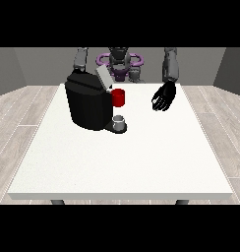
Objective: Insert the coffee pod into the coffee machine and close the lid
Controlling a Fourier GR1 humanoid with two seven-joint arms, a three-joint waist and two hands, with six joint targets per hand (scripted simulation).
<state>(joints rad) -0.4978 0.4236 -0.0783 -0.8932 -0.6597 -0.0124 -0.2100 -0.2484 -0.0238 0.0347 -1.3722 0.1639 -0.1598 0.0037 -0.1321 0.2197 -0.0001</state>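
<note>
Fingers point(160, 104) of the hand at the view's right point(164, 96) hang relaxed and slightly spread, pointing down above the worktop point(122, 157) and holding nothing. That hand is well apart from the coffee machine point(87, 103), with bare surface between them. The arm at the view's left runs down behind the machine, so its hand is hidden. A small grey cup sits just beside the machine's base on its dark foot, below a red thing at the machine point(118, 97). The lid point(103, 77) is tilted up, so the slot looks open and the pod is not yet in. The risks from here, as I judge them: the cup is small and tucked against the black body, so a reach from the side could nudge it away or knock the red thing, and a hand passing over the top could swing the raised lid down before the pod is inside.
</note>
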